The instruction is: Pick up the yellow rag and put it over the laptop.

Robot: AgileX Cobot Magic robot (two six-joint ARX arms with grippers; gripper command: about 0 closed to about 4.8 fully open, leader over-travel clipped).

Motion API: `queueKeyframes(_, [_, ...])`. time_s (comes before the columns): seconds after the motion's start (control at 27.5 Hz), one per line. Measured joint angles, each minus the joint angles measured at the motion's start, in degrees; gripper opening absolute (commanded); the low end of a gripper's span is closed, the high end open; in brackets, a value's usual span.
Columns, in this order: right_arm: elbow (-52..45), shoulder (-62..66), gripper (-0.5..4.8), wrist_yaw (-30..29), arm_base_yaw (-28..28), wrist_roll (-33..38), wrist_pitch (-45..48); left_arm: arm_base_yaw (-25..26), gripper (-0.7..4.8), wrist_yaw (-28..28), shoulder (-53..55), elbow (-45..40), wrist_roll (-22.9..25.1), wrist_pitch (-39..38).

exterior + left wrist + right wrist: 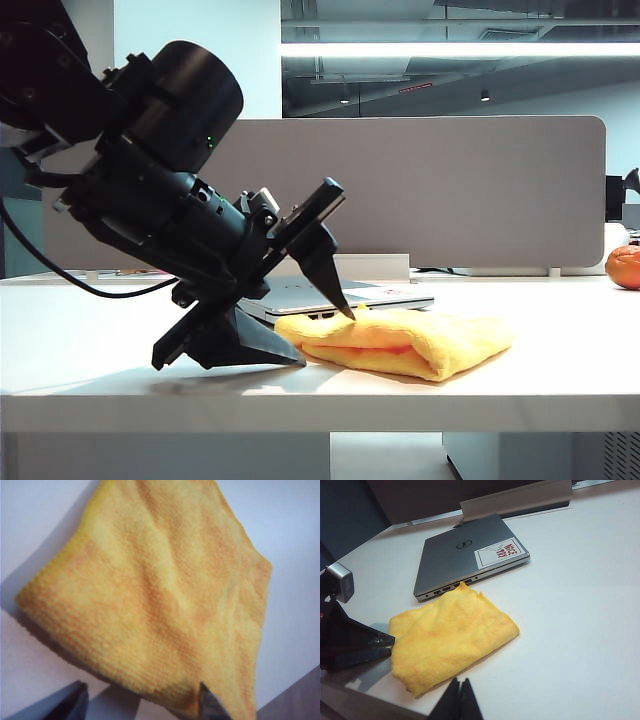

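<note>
Left hand (300, 335) tilted down, spread wide, astride the rag (400, 340) edge, near the surface's (520, 385) front edge. Right hand (461, 700) pressed together, apart. Only the right wrist view clearly shows the laptop (465, 555) sticker; rag touches the laptop.

The left arm is matte black throughout: a fat cylindrical black wrist housing (185, 95) at 11 o'clock in the exterior view, bearing a tiny green indicator light (209, 141). A thin black cable (60, 272) loops beneath it toward 9 o'clock. The left gripper (315, 325) ends in two black wedge-shaped fingers (322, 262) tapering to sharp points. The right gripper (460, 699) shows as two narrow black fingertips pressed together at 6 o'clock of its wrist view.
</note>
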Motion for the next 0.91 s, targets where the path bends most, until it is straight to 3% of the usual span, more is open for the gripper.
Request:
queueKeyframes(0.25, [0.0, 0.0, -0.06, 0.0, 0.0, 0.0, 0.0, 0.0, 2.78, -1.8, 0.2, 0.1, 0.0, -0.1])
queueKeyframes(0.58, [0.0, 0.0, -0.06, 0.0, 0.0, 0.0, 0.0, 0.0, 2.75, -2.0, 4.2, 1.5, -1.1, 5.0])
queueKeyframes(0.62, [0.0, 0.0, -0.06, 0.0, 0.0, 0.0, 0.0, 0.0, 2.65, -2.0, 4.5, 1.5, -1.7, 5.4])
queueKeyframes(0.65, [0.0, 0.0, -0.06, 0.0, 0.0, 0.0, 0.0, 0.0, 2.22, -2.0, 4.5, 1.5, -2.0, 5.5])
queueKeyframes(0.69, [0.0, 0.0, -0.06, 0.0, 0.0, 0.0, 0.0, 0.0, 1.37, -2.1, 4.6, 1.5, -2.1, 5.5])
queueKeyframes(0.76, [0.0, 0.0, -0.06, 0.0, 0.0, 0.0, 0.0, 0.0, 0.51, -2.4, 4.7, 1.6, -2.0, 4.8])
queueKeyframes(0.91, [0.0, 0.0, -0.06, 0.0, 0.0, 0.0, 0.0, 0.0, 0.32, -2.6, 4.7, 1.5, -1.7, 5.0])
